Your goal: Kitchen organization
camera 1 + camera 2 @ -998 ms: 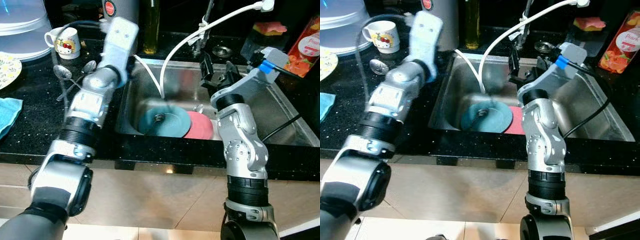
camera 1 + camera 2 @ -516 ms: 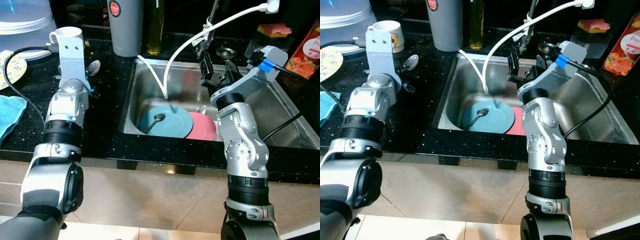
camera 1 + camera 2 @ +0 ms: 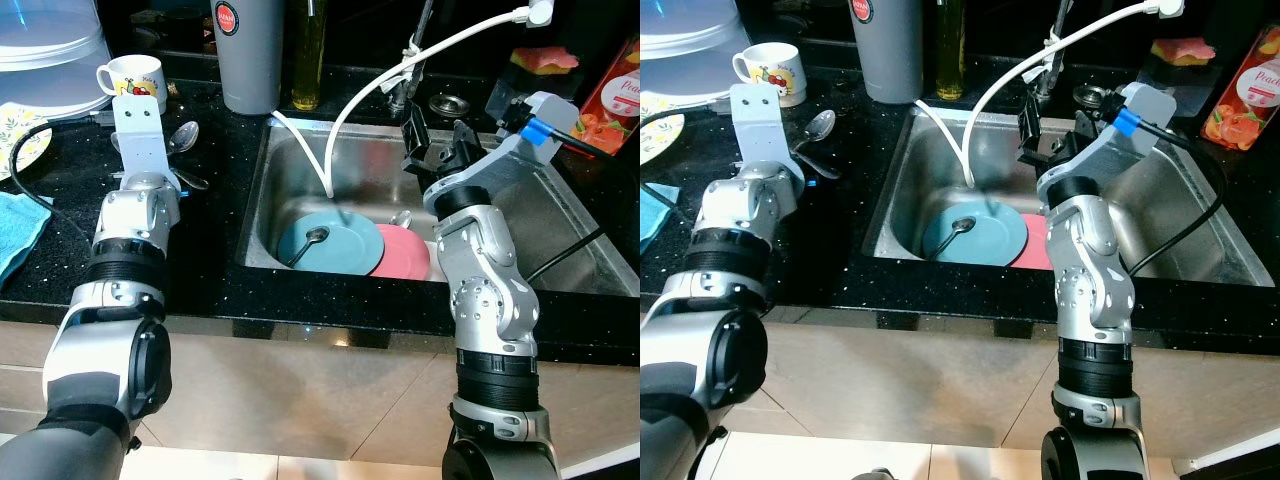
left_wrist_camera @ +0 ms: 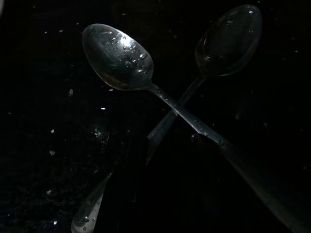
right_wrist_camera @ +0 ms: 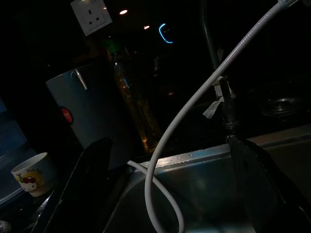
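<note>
I have the left tool [image 4: 165,145] down over two crossed spoons [image 4: 160,92] on the black bench [image 3: 60,270], just beside the sink's left rim and in front of the white mug [image 3: 130,78]. In the left wrist view its black fingers stand apart on either side of the point where the handles cross, gripping nothing. I read this as the step of collecting the washed cutlery from the bench.

The right tool [image 3: 437,150] hangs over the back of the sink [image 3: 560,230], near the tap and the white hose [image 3: 350,100]. Its fingers are spread wide and empty in the right wrist view. Below it lie a teal plate [image 3: 345,250] with a third spoon [image 3: 308,243] on it, and a pink plate [image 3: 405,255] partly tucked beside it.

My judgement for the next move: lower the left tool a little and close on one handle only (the top spoon, whose handle lies over the other). They are thin, wet and flat on a hard surface, so a slip or dragging both seems likely.
</note>
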{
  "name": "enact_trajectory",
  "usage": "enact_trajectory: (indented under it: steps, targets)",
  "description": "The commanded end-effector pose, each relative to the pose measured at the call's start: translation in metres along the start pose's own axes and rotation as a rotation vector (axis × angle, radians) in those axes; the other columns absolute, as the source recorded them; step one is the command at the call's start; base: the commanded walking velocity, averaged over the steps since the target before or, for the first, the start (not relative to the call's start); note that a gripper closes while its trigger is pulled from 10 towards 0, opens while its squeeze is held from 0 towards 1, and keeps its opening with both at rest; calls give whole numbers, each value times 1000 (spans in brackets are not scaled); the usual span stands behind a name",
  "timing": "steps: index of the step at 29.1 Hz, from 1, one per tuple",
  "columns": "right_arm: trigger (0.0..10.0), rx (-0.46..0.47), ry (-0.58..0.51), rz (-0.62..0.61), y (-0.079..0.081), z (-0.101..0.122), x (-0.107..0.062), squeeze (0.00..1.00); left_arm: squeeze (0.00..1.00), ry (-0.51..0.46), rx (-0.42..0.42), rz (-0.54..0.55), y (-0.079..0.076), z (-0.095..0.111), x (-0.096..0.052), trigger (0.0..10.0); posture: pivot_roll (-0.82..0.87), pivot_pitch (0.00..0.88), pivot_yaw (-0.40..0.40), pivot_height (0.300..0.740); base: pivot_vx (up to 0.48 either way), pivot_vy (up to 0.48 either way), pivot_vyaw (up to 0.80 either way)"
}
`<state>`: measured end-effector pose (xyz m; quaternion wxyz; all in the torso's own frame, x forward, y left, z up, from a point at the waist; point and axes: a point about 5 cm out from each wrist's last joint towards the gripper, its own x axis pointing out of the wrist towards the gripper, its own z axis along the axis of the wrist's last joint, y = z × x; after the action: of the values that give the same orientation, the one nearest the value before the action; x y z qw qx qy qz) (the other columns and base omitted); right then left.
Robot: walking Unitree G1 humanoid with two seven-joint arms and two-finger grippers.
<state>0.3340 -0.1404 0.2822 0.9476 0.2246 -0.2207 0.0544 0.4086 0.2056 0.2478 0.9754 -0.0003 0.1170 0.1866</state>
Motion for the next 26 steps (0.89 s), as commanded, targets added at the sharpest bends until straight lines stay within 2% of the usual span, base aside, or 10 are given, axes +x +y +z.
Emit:
enact_trajectory:
  steps: [1, 8, 9, 11, 12, 13, 22, 26]
  targets:
    - [10000, 1, -2, -6, 0, 1, 0, 0, 0, 33, 6, 14, 2, -6, 3, 10000, 239, 84, -37, 740, 0, 0, 0]
    - [10000, 2, 0, -6, 0, 1, 0, 0, 0, 91, -74, 7, 3, -10, 6, 10000, 242, 85, -38, 740, 0, 0, 0]
    - [10000, 3, -1, -6, 0, 1, 0, 0, 0, 110, -85, 10, 4, -13, 6, 6863, 242, 85, -38, 740, 0, 0, 0]
    - [10000, 4, -2, -7, 0, 1, 0, 0, 0, 117, -88, 12, 5, -14, 6, 6863, 242, 85, -38, 740, 0, 0, 0]
    - [10000, 3, -2, -7, 0, 1, 0, 0, 0, 130, -91, 18, 6, -17, 7, 1451, 242, 85, -37, 740, 0, 0, 0]
    - [10000, 3, -2, -8, -1, 1, 0, 0, 0, 137, -91, 24, 7, -19, 8, 0, 242, 85, -37, 740, 0, 0, 0]
    - [10000, 4, -2, -9, -1, 1, 0, 0, 0, 148, -79, 55, 14, -23, 10, 0, 244, 84, -41, 740, 0, 0, 0]
    - [10000, 5, -2, -6, -1, 1, 1, 0, 0, 110, -58, 78, 16, -17, 10, 0, 243, 85, -41, 740, 0, 0, 0]
